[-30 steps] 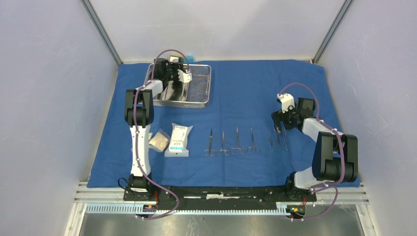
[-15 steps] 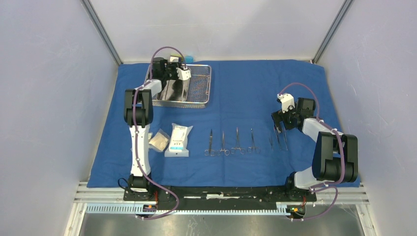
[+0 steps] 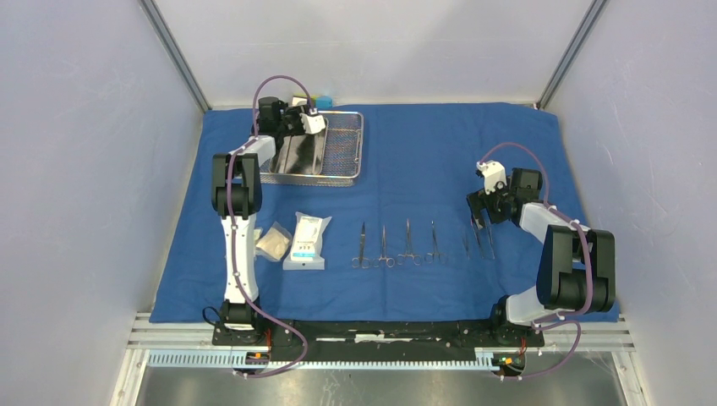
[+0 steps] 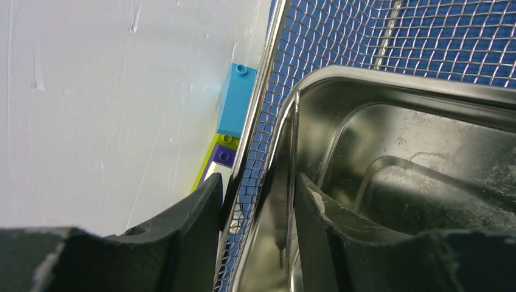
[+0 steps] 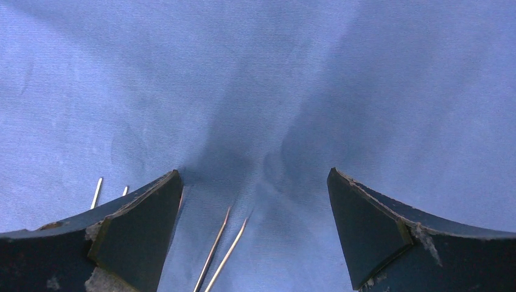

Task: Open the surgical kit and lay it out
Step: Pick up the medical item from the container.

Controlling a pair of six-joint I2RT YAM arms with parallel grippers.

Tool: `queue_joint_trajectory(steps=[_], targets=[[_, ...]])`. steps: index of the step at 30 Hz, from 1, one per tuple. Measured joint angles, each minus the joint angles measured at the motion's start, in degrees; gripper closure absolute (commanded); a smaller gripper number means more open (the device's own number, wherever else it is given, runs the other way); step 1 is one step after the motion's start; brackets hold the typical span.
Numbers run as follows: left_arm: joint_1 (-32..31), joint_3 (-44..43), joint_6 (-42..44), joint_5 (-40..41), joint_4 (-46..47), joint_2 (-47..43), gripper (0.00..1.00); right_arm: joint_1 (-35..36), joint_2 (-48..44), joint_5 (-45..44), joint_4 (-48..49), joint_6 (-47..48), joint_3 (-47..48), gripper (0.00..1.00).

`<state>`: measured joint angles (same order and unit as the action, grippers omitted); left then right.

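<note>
The blue cloth (image 3: 423, 152) lies spread flat. At its back left stands the wire-mesh basket (image 3: 345, 145) with the steel pan (image 3: 296, 156) inside it. My left gripper (image 3: 293, 118) is at the basket's back edge. In the left wrist view its jaws (image 4: 258, 182) straddle two walls: one finger is outside the mesh wall (image 4: 255, 140), the other inside the pan (image 4: 389, 152), and both touch steel. Several scissor-like instruments (image 3: 397, 245) lie in a row. My right gripper (image 3: 480, 222) hangs open over the tips of thin tweezers (image 5: 219, 255). Packets (image 3: 307, 239) lie at the front left.
Small coloured blocks (image 4: 236, 100) sit against the white back wall just behind the basket. A crumpled pale packet (image 3: 272, 241) lies beside the left arm's upright link. The enclosure walls rise close on both sides of the cloth.
My left gripper has shifted a little toward the basket's back edge and its jaws have narrowed onto the two walls. The right arm has not moved.
</note>
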<state>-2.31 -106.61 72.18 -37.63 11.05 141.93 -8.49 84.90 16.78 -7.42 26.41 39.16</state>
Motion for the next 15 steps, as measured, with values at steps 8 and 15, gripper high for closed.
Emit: queue_joint_trajectory(steps=[8, 15], targets=[[0.0, 1.8, -1.7, -0.1, 4.0, 0.0, 0.88, -0.2, 0.2, 0.4, 0.0, 0.0, 0.1, 0.02], [0.1, 2.0, -3.7, -0.4, 4.8, -0.1, 0.86, -0.2, 0.2, 0.4, 0.0, 0.0, 0.1, 0.03]])
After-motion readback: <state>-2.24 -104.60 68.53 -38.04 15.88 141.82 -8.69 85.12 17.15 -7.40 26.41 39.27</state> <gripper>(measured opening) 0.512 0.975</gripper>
